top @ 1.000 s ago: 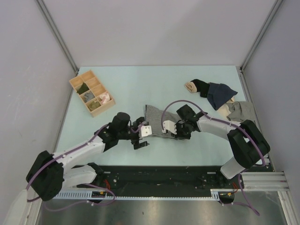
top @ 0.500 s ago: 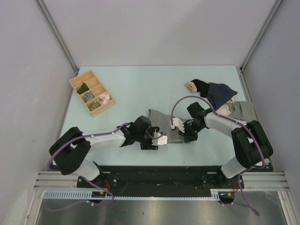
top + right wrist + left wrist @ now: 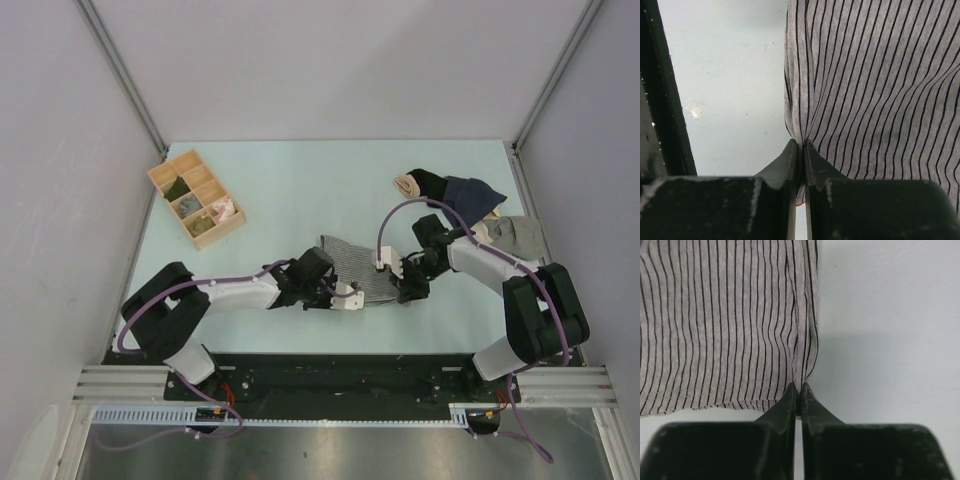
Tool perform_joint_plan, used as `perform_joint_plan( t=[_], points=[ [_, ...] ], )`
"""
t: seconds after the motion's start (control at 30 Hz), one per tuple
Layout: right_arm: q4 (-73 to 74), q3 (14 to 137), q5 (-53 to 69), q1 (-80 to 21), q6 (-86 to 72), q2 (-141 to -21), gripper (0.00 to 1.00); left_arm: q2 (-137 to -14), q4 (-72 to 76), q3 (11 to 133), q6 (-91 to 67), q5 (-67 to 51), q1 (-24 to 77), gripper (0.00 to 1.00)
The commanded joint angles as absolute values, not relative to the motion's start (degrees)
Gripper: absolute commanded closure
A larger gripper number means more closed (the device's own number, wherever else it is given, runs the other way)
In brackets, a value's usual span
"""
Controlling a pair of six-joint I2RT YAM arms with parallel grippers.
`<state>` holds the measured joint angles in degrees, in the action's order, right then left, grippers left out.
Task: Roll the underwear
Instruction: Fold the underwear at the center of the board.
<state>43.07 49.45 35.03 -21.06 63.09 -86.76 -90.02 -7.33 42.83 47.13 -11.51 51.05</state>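
Observation:
The underwear [image 3: 356, 263], grey with fine dark stripes, lies flat on the pale table between the two arms. My left gripper [image 3: 347, 292] is at its near left corner, and in the left wrist view the left gripper [image 3: 799, 390] is shut on the hem of the underwear [image 3: 725, 325]. My right gripper [image 3: 401, 285] is at the near right side. Seen from the right wrist, the right gripper [image 3: 801, 145] is shut on a pinched fold of the underwear [image 3: 880, 85] at its edge.
A wooden divided box [image 3: 198, 198] with small items stands at the back left. A navy garment [image 3: 468, 200], a beige-grey garment [image 3: 515, 235] and a beige-and-black piece [image 3: 415, 183] lie at the back right. The metal rail [image 3: 340, 385] runs along the near edge.
My left arm swung right to the underwear's near left corner and its jaws shut on the hem. The right gripper shifted right, keeping its hold on the cloth.

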Motion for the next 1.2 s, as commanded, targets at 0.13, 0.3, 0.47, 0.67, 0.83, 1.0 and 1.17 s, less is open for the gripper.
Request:
perform_joint_plan(
  t=[0.13,0.3,0.47,0.67,0.83,1.0,1.17],
  points=[
    [46.76,51.59,36.48,-20.04,65.13,-85.17,0.92,-89.83,-18.79,48.42,48.17,-15.63,51.42,1.00],
    [46.06,53.26,34.46,-19.34,62.32,-86.48,0.92,-86.40,-22.67,52.64,47.73,-19.50,50.19,1.00],
    [46.23,56.34,32.70,-19.07,60.20,-89.12,0.92,-90.60,-26.62,60.46,47.02,-23.11,46.06,1.00],
    [49.84,56.34,33.67,-19.34,62.32,-91.23,0.91,-92.46,-28.04,60.56,48.78,-24.52,45.70,1.00],
    [47.46,57.47,31.64,-18.55,60.74,-90.35,0.91,-93.16,-27.33,61.43,47.55,-24.70,45.00,1.00],
    [48.51,62.83,29.80,-17.32,59.07,-92.81,0.92,-94.48,-26.90,65.03,46.32,-24.35,41.75,1.00],
    [50.01,70.04,27.51,-17.05,57.04,-98.77,0.92,-99.57,-27.15,71.00,44.48,-24.52,38.15,1.00]
  ],
)
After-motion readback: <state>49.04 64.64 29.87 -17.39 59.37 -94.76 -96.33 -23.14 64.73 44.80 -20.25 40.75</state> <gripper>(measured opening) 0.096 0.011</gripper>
